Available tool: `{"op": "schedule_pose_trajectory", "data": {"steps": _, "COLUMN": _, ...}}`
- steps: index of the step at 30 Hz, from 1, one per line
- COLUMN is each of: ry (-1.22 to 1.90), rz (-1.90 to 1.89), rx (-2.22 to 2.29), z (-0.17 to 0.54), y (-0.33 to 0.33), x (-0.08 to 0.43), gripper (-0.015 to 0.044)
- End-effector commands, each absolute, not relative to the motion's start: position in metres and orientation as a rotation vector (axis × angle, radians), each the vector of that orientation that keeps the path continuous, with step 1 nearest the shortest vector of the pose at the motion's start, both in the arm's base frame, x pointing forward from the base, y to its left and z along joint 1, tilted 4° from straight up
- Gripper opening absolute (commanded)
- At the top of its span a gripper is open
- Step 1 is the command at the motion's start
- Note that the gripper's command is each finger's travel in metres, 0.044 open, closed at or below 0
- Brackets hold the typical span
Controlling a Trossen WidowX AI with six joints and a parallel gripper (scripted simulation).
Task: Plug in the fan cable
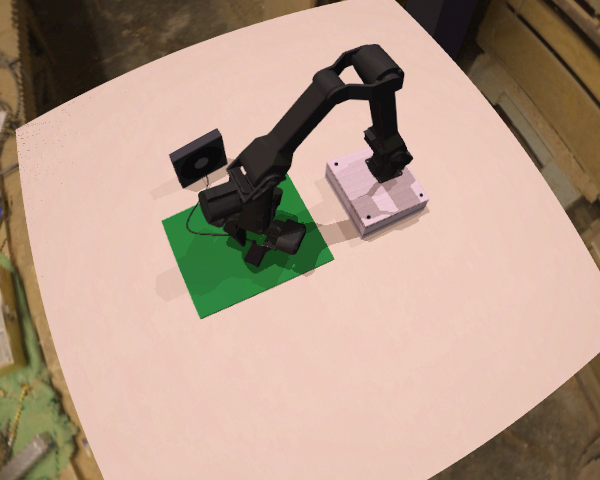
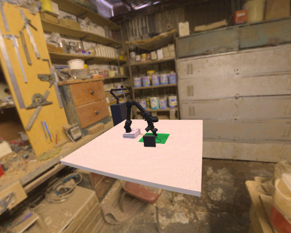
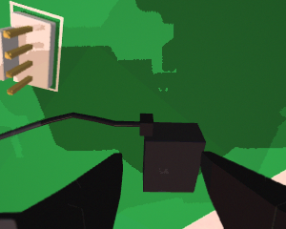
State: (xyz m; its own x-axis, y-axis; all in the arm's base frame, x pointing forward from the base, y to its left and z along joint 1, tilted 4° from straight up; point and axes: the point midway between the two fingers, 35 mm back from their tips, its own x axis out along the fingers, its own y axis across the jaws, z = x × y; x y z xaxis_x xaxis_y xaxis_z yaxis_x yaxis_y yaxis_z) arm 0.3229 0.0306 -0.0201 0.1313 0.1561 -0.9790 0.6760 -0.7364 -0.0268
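The fan's black plug is between the fingers in the wrist view, with its cable leading left. My gripper is partly open: a gap shows between the left finger and the plug, and the right fingertip is at the plug's right edge, touching or nearly so. The white four-pin header, with bare gold pins, stands on the green board at the wrist view's upper left, apart from the plug. The arm hides plug and header in the top view. Whether the plug rests on the board is unclear.
The black fan stands upright just beyond the board's edge, its cable looping over the board. The arm's pale base block is on the board's other side.
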Motion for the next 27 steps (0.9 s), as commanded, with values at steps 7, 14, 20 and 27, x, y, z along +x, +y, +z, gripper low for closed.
{"op": "schedule_pose_trajectory", "data": {"steps": 7, "ry": 0.759, "rz": -1.740, "rx": 1.879, "z": 0.004, "y": 0.034, "x": 0.330, "gripper": 0.0205}}
{"op": "schedule_pose_trajectory", "data": {"steps": 14, "ry": 0.728, "rz": -1.807, "rx": 1.790, "z": 0.025, "y": 0.036, "x": 0.332, "gripper": 0.0205}}
{"op": "schedule_pose_trajectory", "data": {"steps": 20, "ry": 0.734, "rz": -1.804, "rx": 1.792, "z": 0.027, "y": 0.037, "x": 0.332, "gripper": 0.0205}}
{"op": "schedule_pose_trajectory", "data": {"steps": 27, "ry": 0.734, "rz": -1.804, "rx": 1.792, "z": 0.027, "y": 0.037, "x": 0.332, "gripper": 0.0205}}
